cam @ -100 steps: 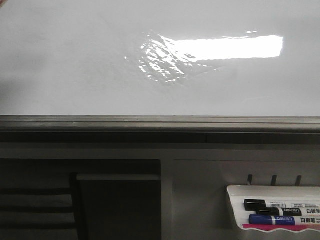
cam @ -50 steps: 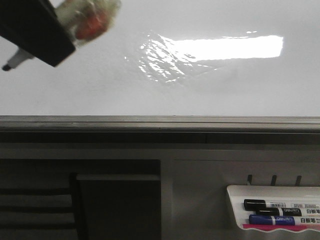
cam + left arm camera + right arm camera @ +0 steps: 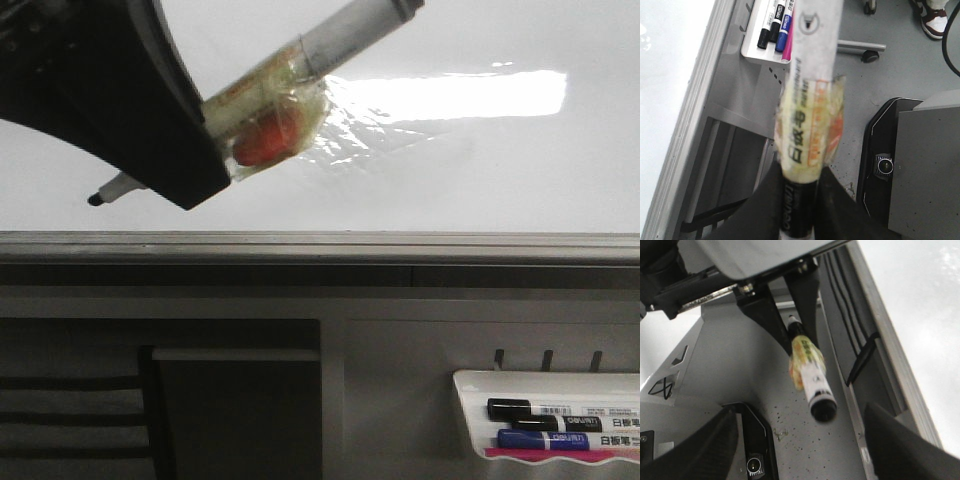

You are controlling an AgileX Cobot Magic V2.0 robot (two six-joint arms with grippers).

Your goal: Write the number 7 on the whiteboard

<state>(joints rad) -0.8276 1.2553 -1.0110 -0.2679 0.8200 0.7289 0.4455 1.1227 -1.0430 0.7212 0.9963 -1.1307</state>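
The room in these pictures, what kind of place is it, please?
Probably an office or lab: a free-standing whiteboard, a tray of spare markers under it, and a grey floor with a chair castor and somebody's shoe.

The floor (image 3: 900, 70) is grey and has small dark specks on it. A small white tray (image 3: 548, 420) hangs on a grey frame (image 3: 400, 330). Black and blue pens (image 3: 545, 425) lie in the tray.
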